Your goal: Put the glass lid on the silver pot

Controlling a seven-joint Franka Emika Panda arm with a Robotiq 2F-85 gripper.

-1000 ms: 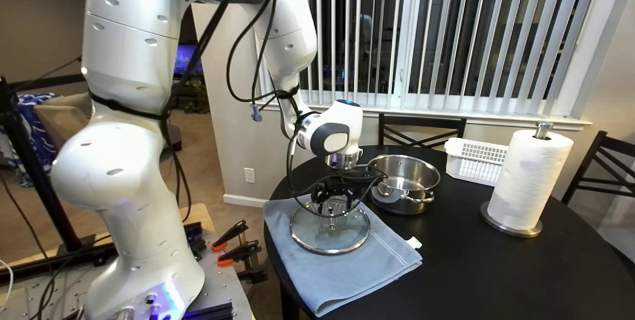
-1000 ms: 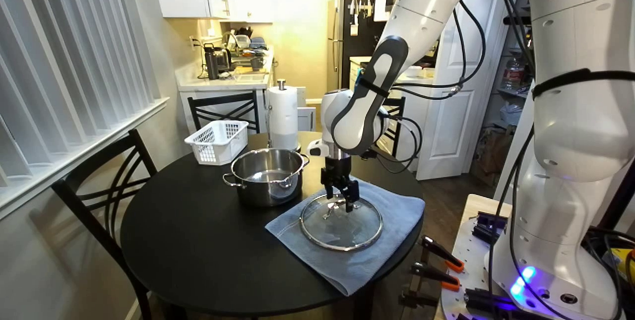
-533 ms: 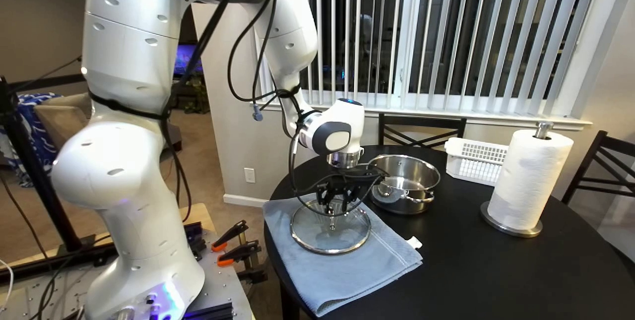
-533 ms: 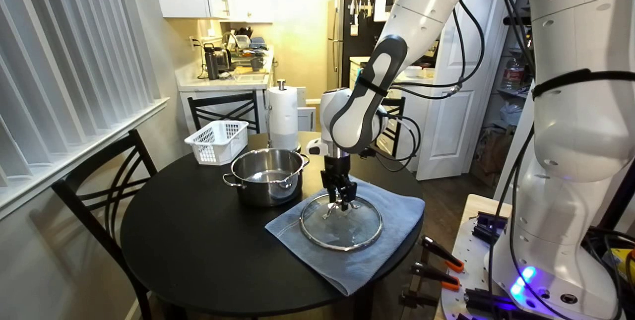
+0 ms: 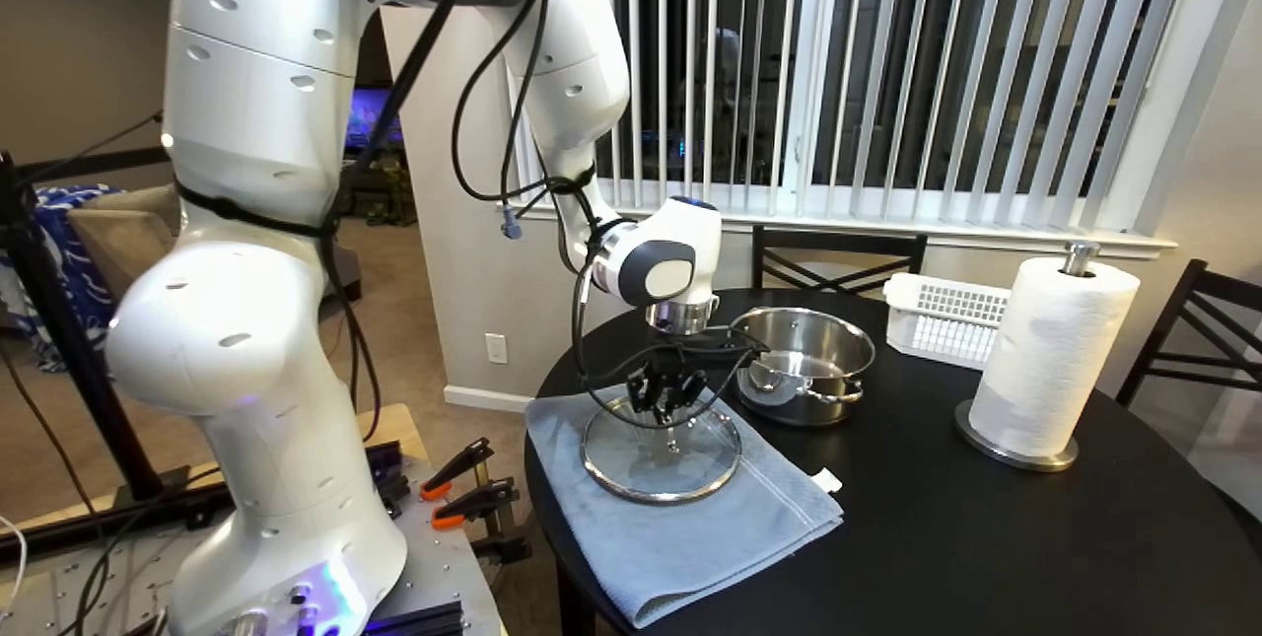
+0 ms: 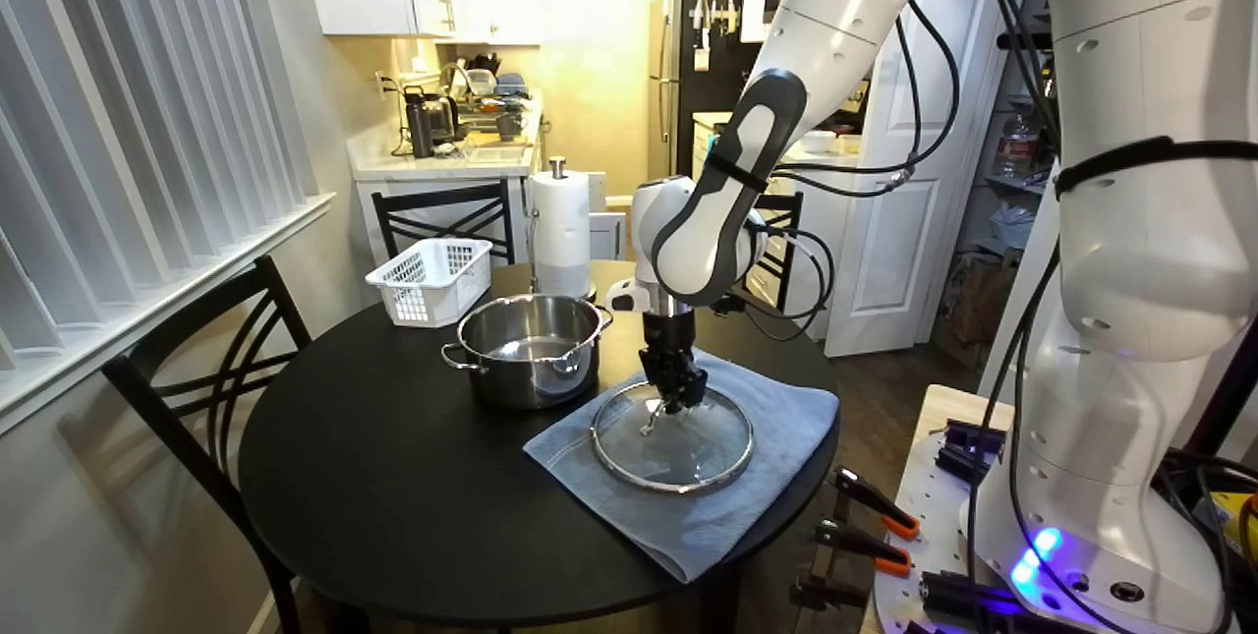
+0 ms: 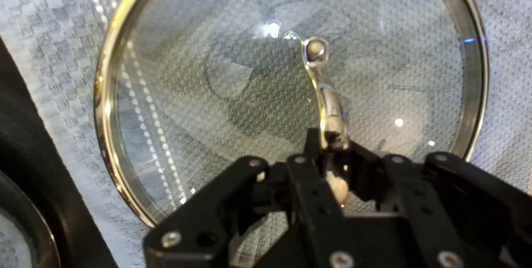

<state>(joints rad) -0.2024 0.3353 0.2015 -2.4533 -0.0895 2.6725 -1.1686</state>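
The glass lid, clear with a metal rim, lies flat on a folded blue cloth in both exterior views. Across its middle runs an arched metal handle, seen from above in the wrist view. My gripper has its black fingers closed on either side of one part of that handle; the handle's far end sticks out beyond the fingertips. Beside the cloth stands the silver pot, upright and uncovered, with two side handles. Part of its rim shows at the lower left of the wrist view.
The blue cloth lies near the edge of the round black table. A white basket and a paper towel roll on a stand are past the pot. Cables hang around the wrist.
The fingers have come together from wide apart onto the lid's handle. Lid and cloth have shifted slightly, toward the pot side. The pot has not moved.
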